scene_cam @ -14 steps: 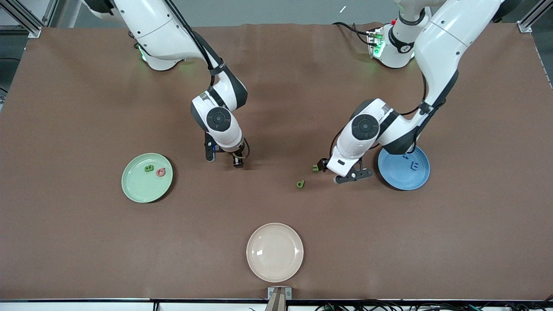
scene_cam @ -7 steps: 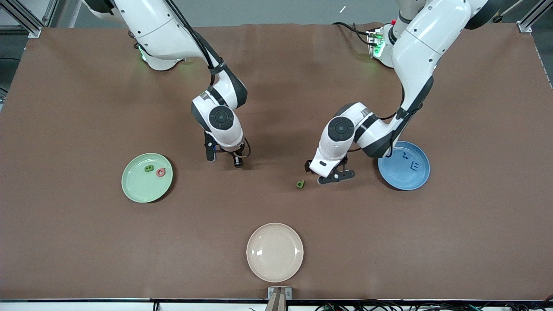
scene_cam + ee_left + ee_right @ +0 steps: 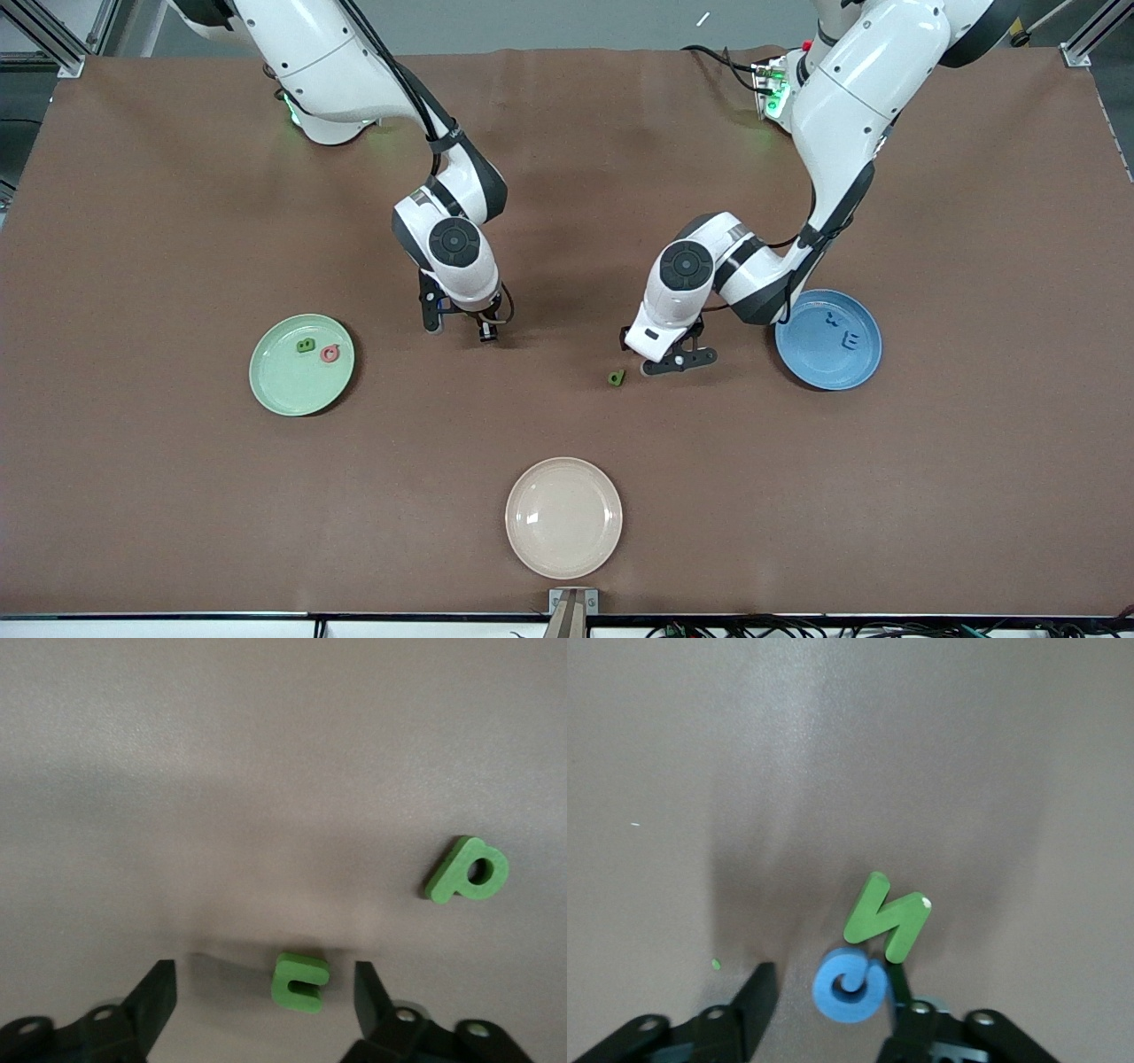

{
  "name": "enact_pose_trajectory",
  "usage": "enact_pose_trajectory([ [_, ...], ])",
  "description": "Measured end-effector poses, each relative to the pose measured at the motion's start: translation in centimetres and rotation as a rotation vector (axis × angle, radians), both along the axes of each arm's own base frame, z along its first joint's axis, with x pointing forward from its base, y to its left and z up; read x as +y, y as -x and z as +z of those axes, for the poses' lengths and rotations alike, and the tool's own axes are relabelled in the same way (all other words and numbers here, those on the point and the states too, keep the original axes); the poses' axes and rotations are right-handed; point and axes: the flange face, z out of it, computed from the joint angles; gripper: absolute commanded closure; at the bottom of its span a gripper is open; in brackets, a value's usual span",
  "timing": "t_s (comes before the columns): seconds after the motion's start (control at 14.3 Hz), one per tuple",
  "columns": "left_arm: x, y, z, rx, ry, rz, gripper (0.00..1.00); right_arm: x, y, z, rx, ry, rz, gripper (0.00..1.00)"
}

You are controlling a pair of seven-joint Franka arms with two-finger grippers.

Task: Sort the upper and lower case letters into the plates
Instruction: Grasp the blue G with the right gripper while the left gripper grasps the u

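Observation:
The mint green plate holds a green letter and a pink letter. The blue plate holds blue letters. My right gripper is low over the mat, open around a blue curled letter; one finger touches it and the other stands apart. A green N-shaped letter lies against the blue one. My left gripper is open and straddles a small green c-shaped letter. A green p letter lies just beside it.
A cream-white plate sits near the table's front edge in the middle. The blue plate lies close beside the left arm's elbow, toward the left arm's end of the table.
The left gripper has moved away from the blue plate toward the table's middle, over the small green letter. Both grippers' jaws have narrowed. The right arm has hardly moved.

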Motion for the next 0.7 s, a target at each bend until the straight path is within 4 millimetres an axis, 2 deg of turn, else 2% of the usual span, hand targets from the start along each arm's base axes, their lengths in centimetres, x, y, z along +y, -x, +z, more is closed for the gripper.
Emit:
enact_pose_trajectory([
  [0.07, 0.0, 0.0, 0.0, 0.0, 0.0, 0.0, 0.33, 0.0, 0.0, 0.0, 0.002, 0.003, 0.002, 1.0],
  [0.21, 0.0, 0.0, -0.1, 0.001, -0.001, 0.0, 0.46, 0.1, -0.2, 0.5, 0.0, 0.008, 0.007, 1.0],
  [0.42, -0.1, 0.1, -0.2, 0.004, -0.002, -0.001, 0.75, -0.1, -1.1, 1.3, 0.003, 0.018, 0.024, 1.0],
  [0.56, -0.1, 0.0, -0.1, 0.001, -0.001, -0.001, 0.87, -0.5, -3.0, 3.2, 0.027, 0.035, 0.113, 1.0],
  [0.7, 0.0, -0.2, 0.0, -0.001, -0.001, 0.002, 0.92, -1.8, -5.1, 5.2, 0.024, 0.026, 0.212, 1.0],
])
